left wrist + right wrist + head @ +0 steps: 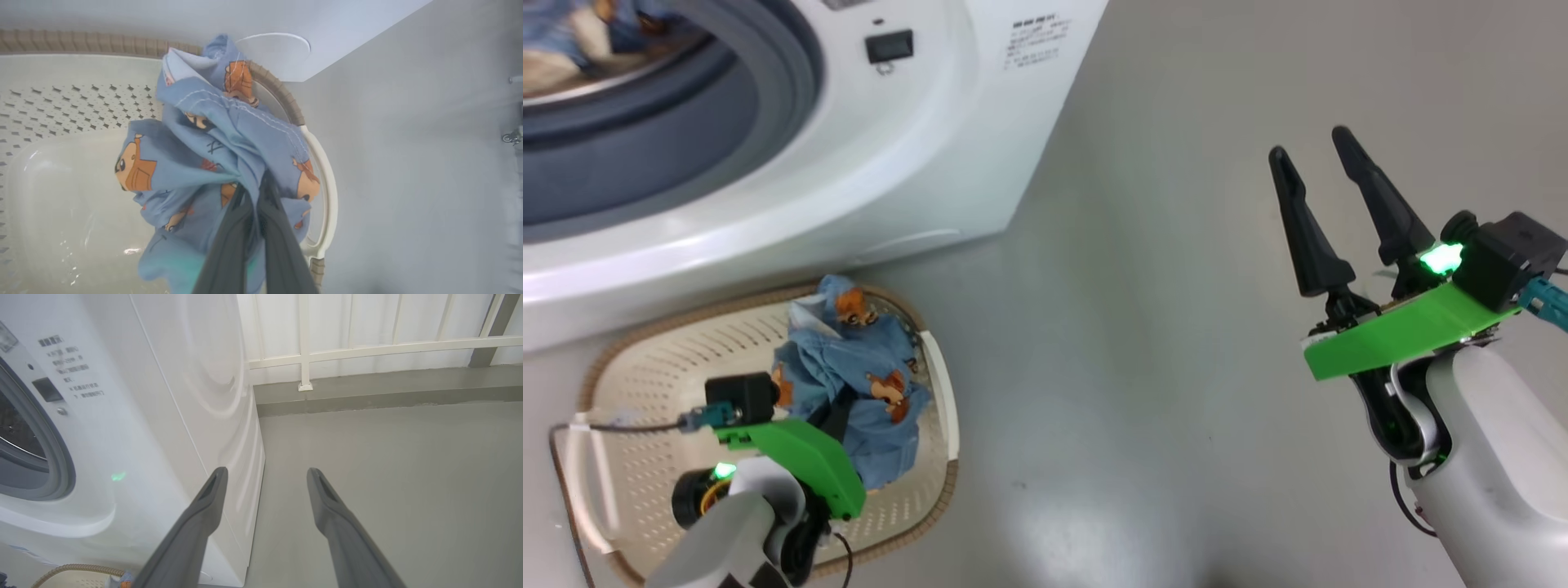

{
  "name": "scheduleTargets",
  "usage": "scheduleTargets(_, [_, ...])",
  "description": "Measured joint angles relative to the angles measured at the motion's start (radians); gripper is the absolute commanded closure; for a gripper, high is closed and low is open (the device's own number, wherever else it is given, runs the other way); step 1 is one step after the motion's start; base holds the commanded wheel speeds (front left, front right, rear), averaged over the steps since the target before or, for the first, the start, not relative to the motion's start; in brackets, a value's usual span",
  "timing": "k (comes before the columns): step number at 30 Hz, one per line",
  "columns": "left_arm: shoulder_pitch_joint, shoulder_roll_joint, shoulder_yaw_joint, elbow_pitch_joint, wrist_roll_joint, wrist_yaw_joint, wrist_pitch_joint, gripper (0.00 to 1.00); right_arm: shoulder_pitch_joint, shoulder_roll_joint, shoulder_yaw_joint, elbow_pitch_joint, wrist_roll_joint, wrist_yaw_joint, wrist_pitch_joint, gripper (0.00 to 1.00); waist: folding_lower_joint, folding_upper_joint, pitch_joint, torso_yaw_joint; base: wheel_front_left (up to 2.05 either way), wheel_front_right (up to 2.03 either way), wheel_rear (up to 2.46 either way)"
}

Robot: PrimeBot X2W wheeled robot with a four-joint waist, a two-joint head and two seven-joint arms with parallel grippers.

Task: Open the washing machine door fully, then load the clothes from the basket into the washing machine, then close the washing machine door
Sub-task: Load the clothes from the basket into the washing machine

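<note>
Basket holds bunched blue clothes; washing machine holds more.

The washing machine stands close behind the basket (rim nearly touching); the floor to their right lies open.

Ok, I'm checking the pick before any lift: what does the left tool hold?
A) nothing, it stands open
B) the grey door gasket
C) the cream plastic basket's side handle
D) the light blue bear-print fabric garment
D: the left wrist view shows the left tool pinched shut in the light blue bear-print fabric garment bunched in the cream perforated plastic basket.
</note>
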Motion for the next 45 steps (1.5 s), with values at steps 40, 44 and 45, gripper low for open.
scheduleTargets(40, [0.366,0.056,0.378,-0.559,0.202,0.048,-0.106,1.0,0.217,-0.027,-0.023,0.052,0.022,0.0,0.0,0.0,0.0,0.0,-0.43,0.161,0.0,0.0,0.0])
scheduleTargets(44, [0.404,0.058,0.424,-0.65,0.263,0.084,-0.106,1.0,0.226,-0.029,-0.023,0.051,0.025,0.0,0.0,0.0,-0.0001,0.0,-0.453,0.164,0.0,0.0,0.0])
scheduleTargets(45, [0.411,0.059,0.433,-0.672,0.286,0.1,-0.106,1.0,0.228,-0.03,-0.023,0.051,0.025,0.0,0.0,0.0,0.0,0.0,-0.457,0.164,0.0,0.0,0.0])
